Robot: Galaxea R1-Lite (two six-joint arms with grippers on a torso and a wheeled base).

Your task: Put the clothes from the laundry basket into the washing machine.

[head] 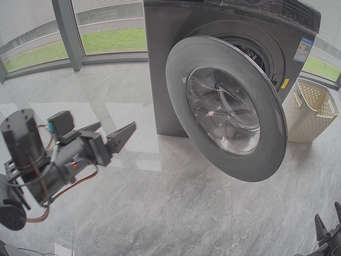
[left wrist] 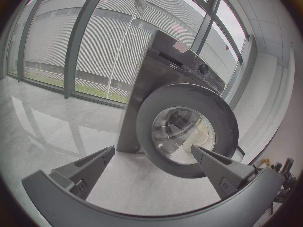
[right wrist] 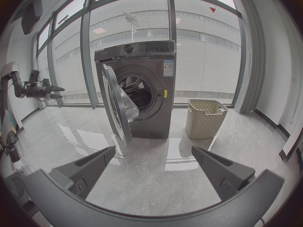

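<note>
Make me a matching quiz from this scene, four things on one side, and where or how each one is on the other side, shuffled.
Things:
1. washer door
2. laundry basket
3. left gripper
4. right gripper

Descriptions:
A. cream, with perforated walls
B. open, raised, left of the door
C. swung wide open
D. open, low on the robot's right

Pairs: 1-C, 2-A, 3-B, 4-D

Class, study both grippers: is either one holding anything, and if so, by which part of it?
Nothing is held. The left gripper and the right gripper are both open and empty, well short of the washing machine and the laundry basket.
</note>
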